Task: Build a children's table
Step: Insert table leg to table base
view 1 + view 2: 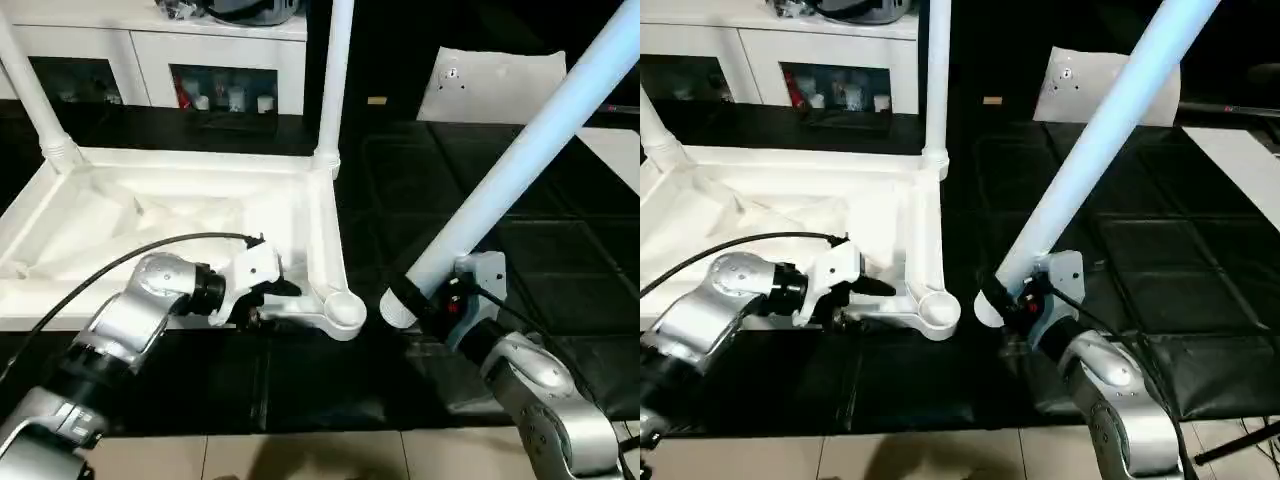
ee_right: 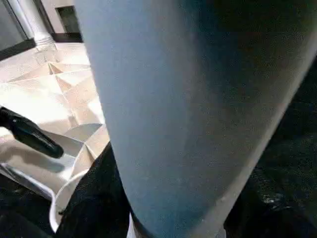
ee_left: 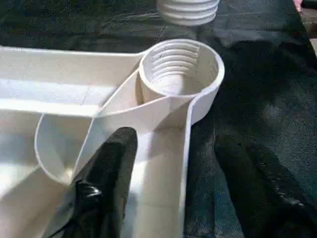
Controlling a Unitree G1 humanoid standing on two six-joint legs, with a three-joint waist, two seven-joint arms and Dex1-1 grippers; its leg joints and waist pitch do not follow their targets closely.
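Third leg step: right gripper [image 1: 437, 300] clamps a leg [image 1: 520, 150], tilted, lower centre. Left gripper [image 1: 262, 296] pinches tabletop [image 1: 60, 210] rim. Next, likely — upright it over the empty socket [image 1: 346, 312].

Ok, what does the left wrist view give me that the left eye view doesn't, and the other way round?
The left wrist view adds the screw threads inside the near corner socket and on the end of the loose leg just beyond it. The left eye view adds two legs standing in the far corners of the tabletop, and the right gripper holding the loose leg tilted. Shared: the empty socket, the loose leg's end close beside it but not in, and the left gripper at the tabletop's rim.
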